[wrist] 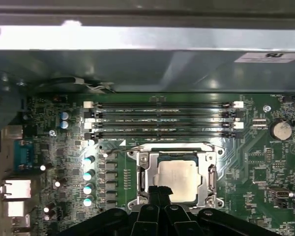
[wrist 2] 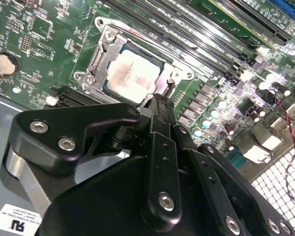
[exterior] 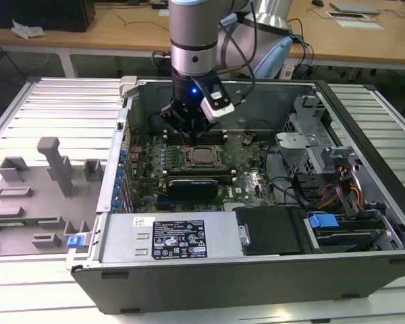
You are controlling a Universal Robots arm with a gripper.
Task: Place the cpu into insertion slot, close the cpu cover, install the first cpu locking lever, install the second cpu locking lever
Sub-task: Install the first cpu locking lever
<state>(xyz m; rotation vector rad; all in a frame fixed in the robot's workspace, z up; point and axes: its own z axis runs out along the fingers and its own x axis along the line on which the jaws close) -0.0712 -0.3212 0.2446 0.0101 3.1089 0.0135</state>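
First wrist view is showing the cpu [wrist: 177, 179] already sitting in the insertion slot [wrist: 212, 200] on the green board [wrist: 255, 172]. The cpu cover [wrist: 143, 172] is lying flat around it and framing its pale top, so I am judging the first two steps done. Thin lever rods are running along the socket's edges. Whether either is hooked down I cannot tell, so I am treating both lever steps as unfinished.

The jaws of the gripper [wrist: 159, 191] are pressed together, gripping nothing, with the tip at the socket's edge. In the exterior view that edge is the far one, inside the open computer case [exterior: 364, 202] resting on the slatted surface [exterior: 54, 101].

Two labels are showing: a large printed label [exterior: 180, 239] on the near grey housing, and a white sticker [wrist: 268, 56]. I am leaving their print unread.
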